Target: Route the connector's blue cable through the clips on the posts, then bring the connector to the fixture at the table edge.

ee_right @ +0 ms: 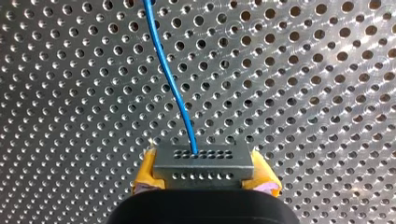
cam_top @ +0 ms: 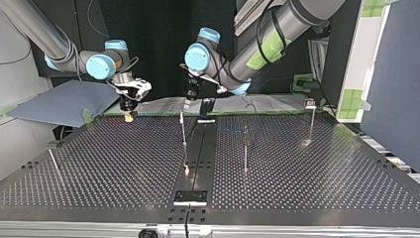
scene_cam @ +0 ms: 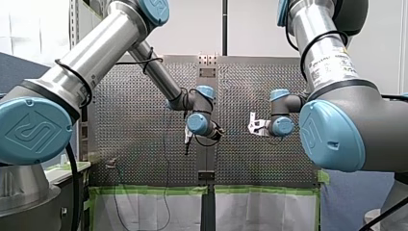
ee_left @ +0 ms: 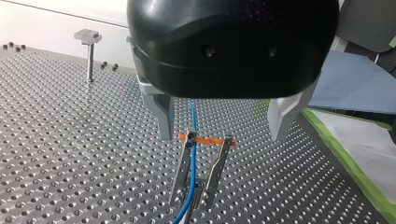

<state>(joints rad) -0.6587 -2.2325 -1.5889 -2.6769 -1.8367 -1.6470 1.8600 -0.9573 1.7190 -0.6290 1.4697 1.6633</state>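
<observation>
Big picture first: across the bench [cam_top: 307,188], both arms work near the edge they reach in from. My left claw [ee_left: 222,135] hangs spread wide over a clip [ee_left: 183,168], holding nothing. My right claw [ee_right: 205,175] has its yellow pads pinching the connector [ee_right: 204,161] above the bench. The blue cable [ee_right: 170,84] leaves the connector and runs down between the clip's prongs, under an orange band [ee_left: 208,140]; seated or not, I can't tell. Best play, I'd say: the left claw straddles the cable squarely beside the clip while the right feeds slack, no tugging.
</observation>
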